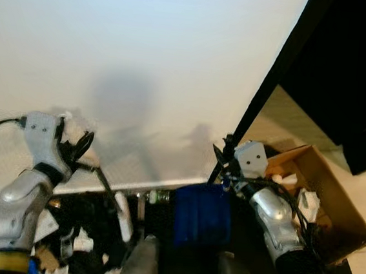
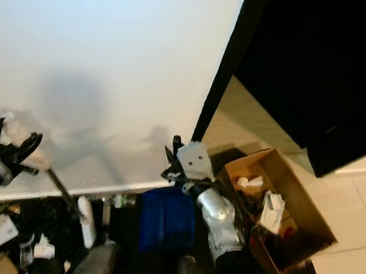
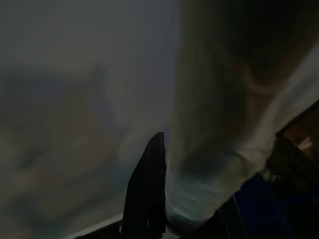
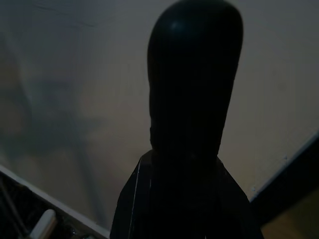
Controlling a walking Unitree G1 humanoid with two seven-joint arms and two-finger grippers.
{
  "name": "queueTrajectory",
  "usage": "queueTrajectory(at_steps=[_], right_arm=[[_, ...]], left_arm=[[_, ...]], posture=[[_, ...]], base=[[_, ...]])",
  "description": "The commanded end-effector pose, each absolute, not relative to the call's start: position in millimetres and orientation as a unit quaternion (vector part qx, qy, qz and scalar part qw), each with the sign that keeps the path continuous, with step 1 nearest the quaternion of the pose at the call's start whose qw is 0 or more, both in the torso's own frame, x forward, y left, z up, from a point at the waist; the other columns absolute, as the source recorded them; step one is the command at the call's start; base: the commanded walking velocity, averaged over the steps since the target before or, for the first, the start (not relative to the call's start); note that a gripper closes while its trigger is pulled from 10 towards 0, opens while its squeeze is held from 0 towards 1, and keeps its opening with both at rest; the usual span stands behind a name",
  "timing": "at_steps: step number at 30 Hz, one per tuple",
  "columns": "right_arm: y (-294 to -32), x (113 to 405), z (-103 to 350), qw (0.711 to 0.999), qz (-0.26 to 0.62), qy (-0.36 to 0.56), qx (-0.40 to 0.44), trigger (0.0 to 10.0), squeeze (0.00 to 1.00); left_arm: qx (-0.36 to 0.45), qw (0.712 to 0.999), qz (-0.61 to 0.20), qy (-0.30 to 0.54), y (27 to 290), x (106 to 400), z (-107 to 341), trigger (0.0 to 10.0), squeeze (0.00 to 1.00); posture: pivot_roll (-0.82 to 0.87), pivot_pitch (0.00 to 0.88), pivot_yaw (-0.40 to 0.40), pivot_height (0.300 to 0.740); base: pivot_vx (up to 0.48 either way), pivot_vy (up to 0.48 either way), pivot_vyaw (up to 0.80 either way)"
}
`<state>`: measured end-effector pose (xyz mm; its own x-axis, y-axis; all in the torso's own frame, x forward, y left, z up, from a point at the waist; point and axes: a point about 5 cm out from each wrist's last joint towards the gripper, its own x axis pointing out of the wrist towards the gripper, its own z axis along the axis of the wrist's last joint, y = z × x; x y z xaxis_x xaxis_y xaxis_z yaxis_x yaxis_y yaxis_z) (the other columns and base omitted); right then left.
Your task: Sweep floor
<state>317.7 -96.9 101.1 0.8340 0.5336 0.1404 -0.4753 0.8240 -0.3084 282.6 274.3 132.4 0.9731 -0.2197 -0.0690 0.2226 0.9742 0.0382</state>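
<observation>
My left gripper [image 1: 78, 145] is raised before the white wall, shut on a pale white object [image 1: 72, 126]. In the left wrist view that object [image 3: 219, 149] lies against one black finger [image 3: 147, 189]. A thin black rod [image 1: 104, 184] slants from this gripper down to the floor. My right gripper [image 1: 225, 155] is held up near the wall's dark edge. Its wrist view has a black rounded handle end [image 4: 194, 74] gripped between the fingers. A blue object [image 1: 201, 213] sits low between my arms.
An open cardboard box [image 2: 299, 206] with white scraps stands on the right, on pale tiles [image 2: 353, 257]. Scattered litter [image 1: 63, 239] covers the dark floor at lower left, under the wall's white baseboard [image 1: 159, 186]. A black panel [image 1: 351, 69] takes up the upper right.
</observation>
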Motion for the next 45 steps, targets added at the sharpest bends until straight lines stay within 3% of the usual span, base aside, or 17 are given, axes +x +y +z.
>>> queueTrajectory(at_steps=[1,6,13,17,22,29,35,45], right_arm=[[-97,314,97,0.945,0.269,-0.116,-0.144,10.0,0.0],[-97,317,98,0.946,0.261,-0.12,-0.148,10.0,0.0],[-104,321,99,0.955,0.23,-0.124,-0.138,10.0,0.0],[-108,322,97,0.959,0.219,-0.121,-0.135,10.0,0.0],[-104,322,93,0.955,0.234,-0.115,-0.143,10.0,0.0],[-100,324,96,0.951,0.245,-0.119,-0.146,10.0,0.0],[-101,326,97,0.951,0.243,-0.122,-0.148,10.0,0.0],[-106,324,94,0.954,0.233,-0.122,-0.144,10.0,0.0]], left_arm=[[0.026,0.991,-0.109,0.073,277,277,112,10.0,0.0],[0.028,0.992,-0.086,0.084,283,285,102,10.0,0.0],[0.03,0.991,-0.107,0.08,269,285,89,10.0,0.0],[-0.062,0.989,-0.127,0.035,252,289,95,10.0,0.0],[-0.166,0.958,-0.232,-0.015,216,290,114,10.0,0.0],[-0.185,0.932,-0.312,-0.026,188,284,129,10.0,0.0],[-0.185,0.927,-0.325,-0.036,188,281,141,10.0,0.0],[-0.14,0.927,-0.344,-0.055,213,263,188,10.0,0.0]], posture=[[0.27,0.259,0.011,0.74],[0.26,0.259,0.016,0.74],[0.25,0.258,0.019,0.74],[0.25,0.26,0.019,0.74],[0.26,0.264,0.013,0.74],[0.26,0.262,0.013,0.74],[0.26,0.261,0.018,0.74],[0.28,0.259,0.03,0.74]], base=[[0.0,0.0,0.0],[0.0,0.0,0.0],[0.0,0.0,0.0],[0.0,0.0,0.0],[0.0,0.0,0.0],[0.0,0.0,0.0],[0.0,0.0,0.0],[0.0,0.0,0.0]])
